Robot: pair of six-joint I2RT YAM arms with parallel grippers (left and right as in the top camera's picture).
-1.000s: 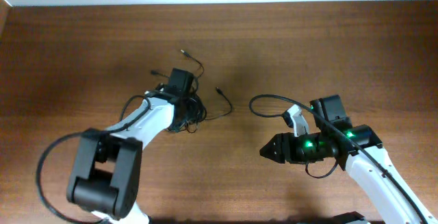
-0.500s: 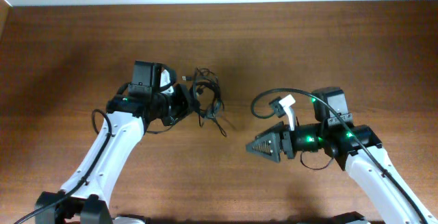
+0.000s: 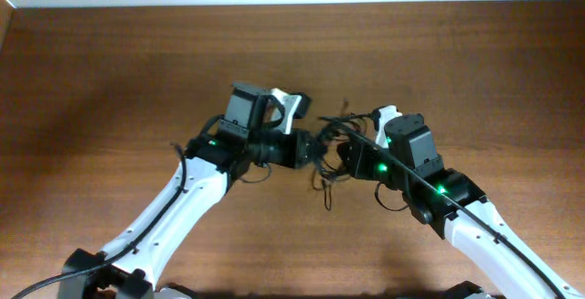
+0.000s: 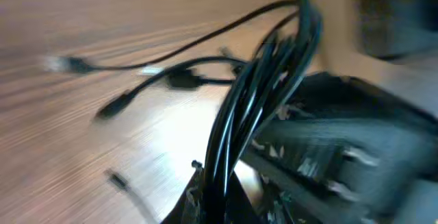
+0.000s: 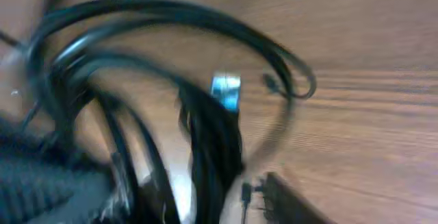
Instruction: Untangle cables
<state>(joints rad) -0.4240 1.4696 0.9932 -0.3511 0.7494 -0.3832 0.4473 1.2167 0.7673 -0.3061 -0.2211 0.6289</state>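
Note:
The cables are a bundle of thin black wires held up between my two grippers at the table's middle, with one strand hanging toward the table. My left gripper is shut on the bundle; in the left wrist view the cables rise out of its jaws. My right gripper is right against the bundle from the other side. In the blurred right wrist view the cables run between its fingers, which look apart. A small blue-and-white plug sits in the loops.
Loose plug ends trail over the brown wooden table. The two grippers nearly touch; the right one's grey body fills the left wrist view's right side. A pale wall edge runs along the table's back.
My left gripper has carried the bundle right toward the middle. My right gripper has moved up and left from the table's lower right to meet the bundle.

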